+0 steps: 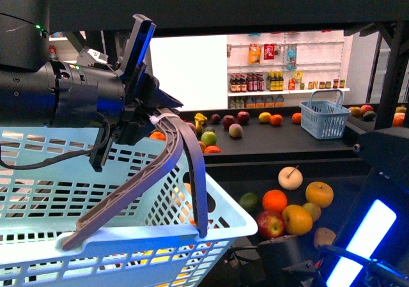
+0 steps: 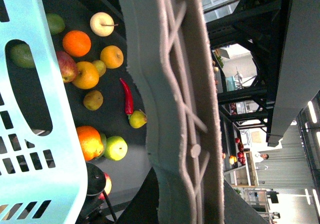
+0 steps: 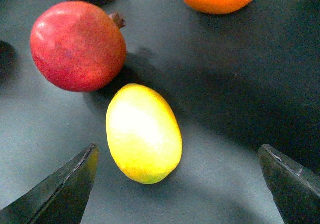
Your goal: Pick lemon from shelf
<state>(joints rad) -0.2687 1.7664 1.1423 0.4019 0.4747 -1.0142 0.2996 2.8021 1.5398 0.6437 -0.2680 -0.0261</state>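
Right wrist view: one lemon (image 3: 143, 132) under wide-open empty right tool (image 3: 177, 151); left tool (image 1: 151, 117) round basket handle (image 1: 189, 147).

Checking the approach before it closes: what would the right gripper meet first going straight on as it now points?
Most likely the lemon, lying on the dark shelf deck just ahead of the open right gripper, off-centre between its fingers. The pomegranate sits beyond. Depth is unclear from this view.

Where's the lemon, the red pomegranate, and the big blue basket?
lemon (image 3: 144, 133), right wrist view, middle of its yellow skin.
pomegranate (image 3: 77, 45), right wrist view, middle of its red side.
basket (image 1: 147, 239), front view, its near rim.
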